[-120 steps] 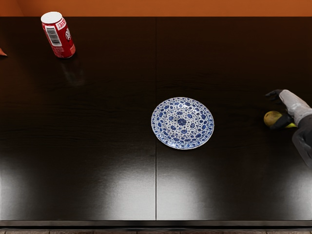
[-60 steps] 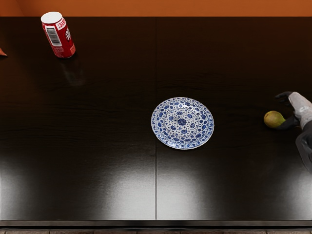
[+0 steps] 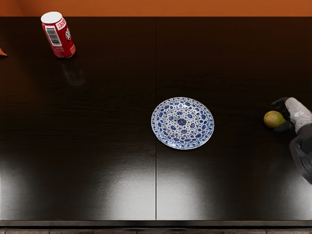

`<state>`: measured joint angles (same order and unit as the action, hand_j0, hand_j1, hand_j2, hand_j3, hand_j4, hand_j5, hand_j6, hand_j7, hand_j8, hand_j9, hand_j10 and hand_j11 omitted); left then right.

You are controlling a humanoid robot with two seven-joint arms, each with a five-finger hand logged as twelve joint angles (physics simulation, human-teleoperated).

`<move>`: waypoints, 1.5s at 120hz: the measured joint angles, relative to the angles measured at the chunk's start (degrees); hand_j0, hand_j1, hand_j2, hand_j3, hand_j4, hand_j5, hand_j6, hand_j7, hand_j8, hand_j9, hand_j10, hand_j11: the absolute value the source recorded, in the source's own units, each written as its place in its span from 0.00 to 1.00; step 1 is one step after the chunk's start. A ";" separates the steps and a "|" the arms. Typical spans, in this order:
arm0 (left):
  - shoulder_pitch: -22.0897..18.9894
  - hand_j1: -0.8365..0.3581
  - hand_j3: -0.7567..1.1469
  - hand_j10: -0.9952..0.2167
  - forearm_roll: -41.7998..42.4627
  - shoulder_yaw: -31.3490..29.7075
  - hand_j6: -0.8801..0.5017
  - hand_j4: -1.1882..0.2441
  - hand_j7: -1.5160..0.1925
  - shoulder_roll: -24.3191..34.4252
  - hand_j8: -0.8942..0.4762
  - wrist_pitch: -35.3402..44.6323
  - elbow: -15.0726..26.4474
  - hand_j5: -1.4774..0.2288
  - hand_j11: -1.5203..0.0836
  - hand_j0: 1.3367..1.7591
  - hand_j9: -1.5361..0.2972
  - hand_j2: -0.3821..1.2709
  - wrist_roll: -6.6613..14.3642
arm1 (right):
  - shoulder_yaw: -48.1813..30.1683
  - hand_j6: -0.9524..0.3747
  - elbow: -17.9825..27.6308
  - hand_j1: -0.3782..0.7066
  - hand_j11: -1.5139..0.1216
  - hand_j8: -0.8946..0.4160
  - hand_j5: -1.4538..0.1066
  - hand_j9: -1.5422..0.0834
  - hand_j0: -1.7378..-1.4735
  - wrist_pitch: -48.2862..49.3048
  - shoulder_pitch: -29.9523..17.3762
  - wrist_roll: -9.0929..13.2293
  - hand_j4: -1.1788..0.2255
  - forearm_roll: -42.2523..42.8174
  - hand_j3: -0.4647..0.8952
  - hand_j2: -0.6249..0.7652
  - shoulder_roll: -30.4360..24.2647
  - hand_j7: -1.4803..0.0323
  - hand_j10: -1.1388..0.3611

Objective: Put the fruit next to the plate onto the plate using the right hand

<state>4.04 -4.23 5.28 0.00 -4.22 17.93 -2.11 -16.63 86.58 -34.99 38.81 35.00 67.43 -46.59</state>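
**Fruit sat off to the right, not on the plate**

So I was standing there watching and the little yellow-green fruit (image 3: pixel 273 119) was lying on the dark table (image 3: pixel 97 156), way over on the right side, well apart from the plate (image 3: pixel 159 122). The plate, that blue and white patterned one, sat around the middle of the table with nothing on it.

The right hand (image 3: pixel 288 115) came in from the right edge and was just beside the fruit, on its right. Its dark fingers (image 3: pixel 280 103) were spread wide, one on the far side of the fruit and one on the near side, sort of cupping it without being closed on it. Honestly couldn't tell whether any of them touched it.

There was also a red soda can (image 3: pixel 58 35) standing tilted in the far left corner, nowhere near any of this.
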 joint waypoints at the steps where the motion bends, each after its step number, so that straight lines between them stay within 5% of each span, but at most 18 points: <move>1: 0.00 0.99 0.40 0.82 0.00 0.00 0.63 0.83 0.88 0.00 0.65 0.00 0.00 0.86 0.94 0.76 0.84 0.23 0.00 | 0.00 0.40 -0.03 0.49 0.59 0.36 0.58 0.61 0.30 0.00 0.00 0.00 0.54 0.00 0.34 0.39 0.08 0.62 0.48; 17: -0.04 0.99 0.40 0.82 0.00 0.01 0.63 0.83 0.88 0.00 0.65 0.00 0.00 0.86 0.94 0.76 0.84 0.23 0.00 | -0.05 0.39 -0.33 0.54 0.57 0.36 0.56 0.59 0.30 -0.05 -0.01 0.04 0.51 0.07 0.34 0.37 1.30 0.59 0.46; 43: -0.01 0.99 0.40 0.82 -0.01 0.01 0.63 0.83 0.88 0.00 0.65 0.00 0.00 0.86 0.94 0.76 0.84 0.23 0.00 | -0.15 0.42 -0.43 0.61 0.53 0.38 0.54 0.55 0.31 -0.14 0.01 0.07 0.46 0.36 0.34 0.51 2.13 0.55 0.47; 95: 0.00 0.99 0.40 0.82 -0.01 0.02 0.63 0.83 0.88 0.00 0.65 0.00 0.00 0.86 0.94 0.76 0.84 0.23 0.00 | -0.64 0.43 -0.57 0.59 0.46 0.40 0.47 0.49 0.33 -0.01 0.04 0.05 0.41 -0.43 0.34 0.50 2.98 0.48 0.49; 156: 0.00 0.99 0.40 0.82 0.00 -0.01 0.63 0.83 0.88 0.00 0.65 0.00 0.00 0.86 0.94 0.76 0.84 0.23 0.00 | -3.16 0.37 -0.62 0.57 0.41 0.33 0.40 0.43 0.31 0.82 0.72 -0.10 0.39 -4.83 0.34 0.66 1.61 0.43 0.41; 180: -0.06 0.99 0.40 0.82 0.00 0.00 0.63 0.83 0.88 0.00 0.65 0.00 0.00 0.86 0.94 0.76 0.84 0.23 0.00 | -5.10 0.37 2.03 0.56 0.41 0.33 0.40 0.43 0.31 1.20 0.72 -0.08 0.40 -5.73 0.34 0.62 -0.66 0.44 0.41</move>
<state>3.98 -4.23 5.29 0.00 -4.22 17.93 -2.11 -21.73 88.60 -33.79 39.53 34.92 61.70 -47.25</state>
